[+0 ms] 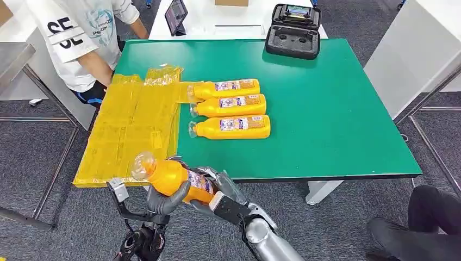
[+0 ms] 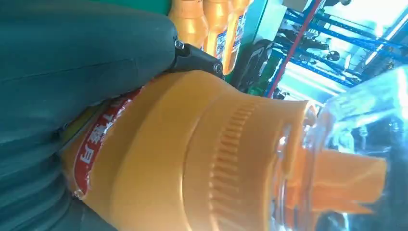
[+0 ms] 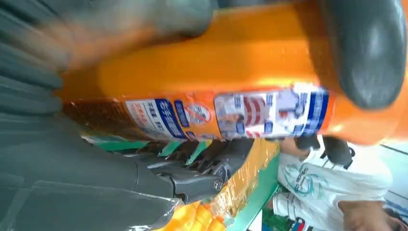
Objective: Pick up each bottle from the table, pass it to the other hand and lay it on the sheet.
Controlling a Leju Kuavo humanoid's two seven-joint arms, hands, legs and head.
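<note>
Green table [image 1: 337, 109] w/ yellow sheet [image 1: 130, 130] on its left part, edge nearest the robot overhanging; three orange bottles [image 1: 231, 105] lie side by side on the table just right of the sheet, caps toward it. A fourth bottle [image 1: 171, 176] is in the air off the table's near edge, near the sheet's corner. Both hands are at it: left hand [image 1: 163, 198] wraps from below nr the clear-capped end, right hand [image 1: 217, 187] opening round the labelled body.

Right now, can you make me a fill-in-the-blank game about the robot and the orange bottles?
1. The number of orange bottles lying on the green table is ____.
2. The held bottle is gripped by the ____ robot hand.
3. The sheet is coloured ____.

Missing words: three; left; yellow
</note>
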